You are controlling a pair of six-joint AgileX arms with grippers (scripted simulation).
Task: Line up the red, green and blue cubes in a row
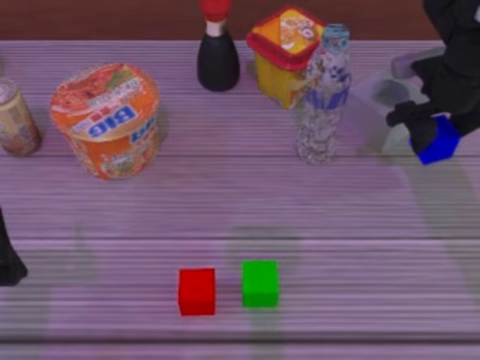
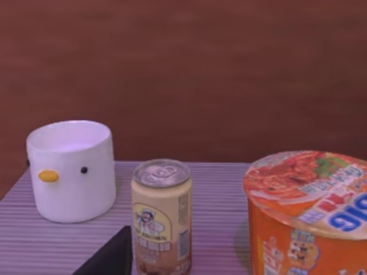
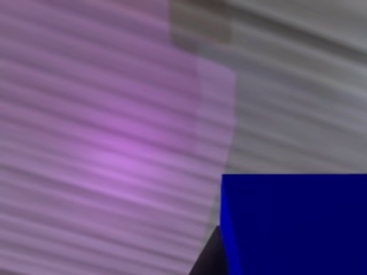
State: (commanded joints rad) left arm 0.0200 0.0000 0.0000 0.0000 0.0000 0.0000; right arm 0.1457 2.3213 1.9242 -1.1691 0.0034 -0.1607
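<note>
Standing along the upper frame from left to right are a can [image 1: 15, 120], a noodle cup [image 1: 106, 118], a dark bottle [image 1: 217, 52], a yellow tub [image 1: 289, 52] and a clear bottle [image 1: 324, 97]. The left gripper [image 1: 9, 262] sits parked at the left edge, fingers hidden. The red cube [image 1: 196, 292] and green cube [image 1: 259, 283] rest low centre on the ribbed purple table [image 1: 360, 247]. At upper right, the right gripper [image 1: 429, 129] pinches the blue cube [image 1: 439, 142] beside a grey block [image 1: 382, 97].

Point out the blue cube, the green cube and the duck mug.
blue cube [image 1: 441, 144]: top view, its visible top face beside the right gripper.
green cube [image 1: 260, 282]: top view, centre of its top face.
duck mug [image 2: 71, 172]: left wrist view, its white front wall.
</note>
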